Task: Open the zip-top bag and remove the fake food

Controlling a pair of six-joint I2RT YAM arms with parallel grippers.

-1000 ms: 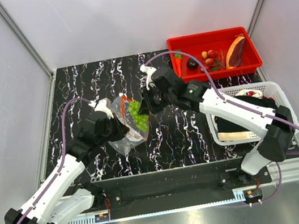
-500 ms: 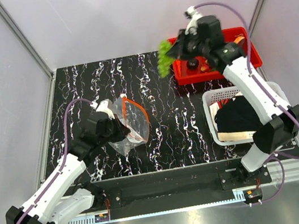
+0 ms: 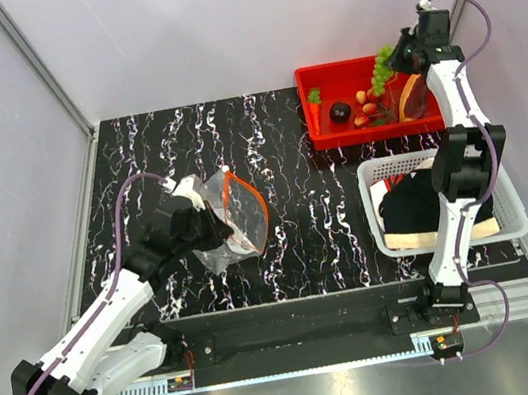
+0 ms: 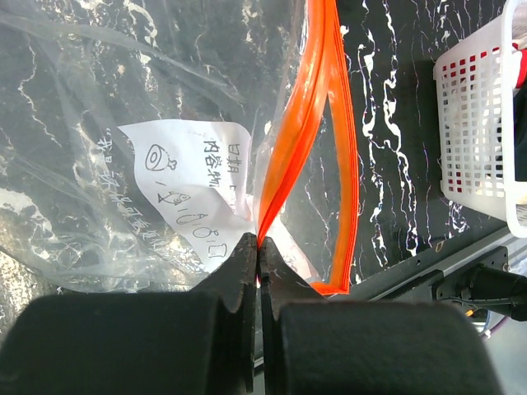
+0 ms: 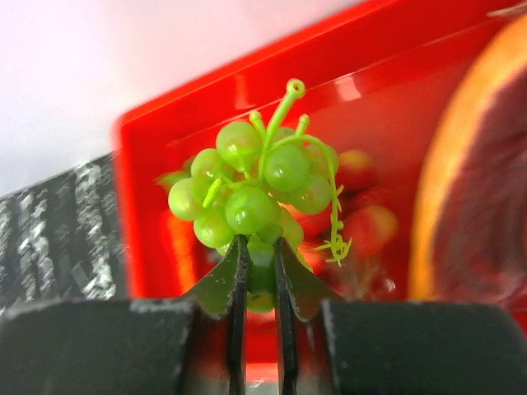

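Left gripper (image 4: 258, 251) clamped on the orange zip strip (image 4: 309, 123) of the zip-top bag (image 3: 231, 225) — mouth gaping, left of table (image 3: 312, 240) centre. Right gripper (image 5: 258, 247) pinches a green grape cluster (image 5: 259, 193) (plastic) above the red tray (image 3: 369, 65), far right.

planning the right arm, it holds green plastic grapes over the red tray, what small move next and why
Probably lower slightly and open the right gripper: it grips the green plastic grape bunch above the red plastic tray.

The black, white-veined bench (image 3: 295, 202) carries a red tray (image 3: 375, 131) at its far right, a white mesh basket (image 3: 372, 215) just nearer, and the zip-top bag (image 3: 227, 246) left of centre.
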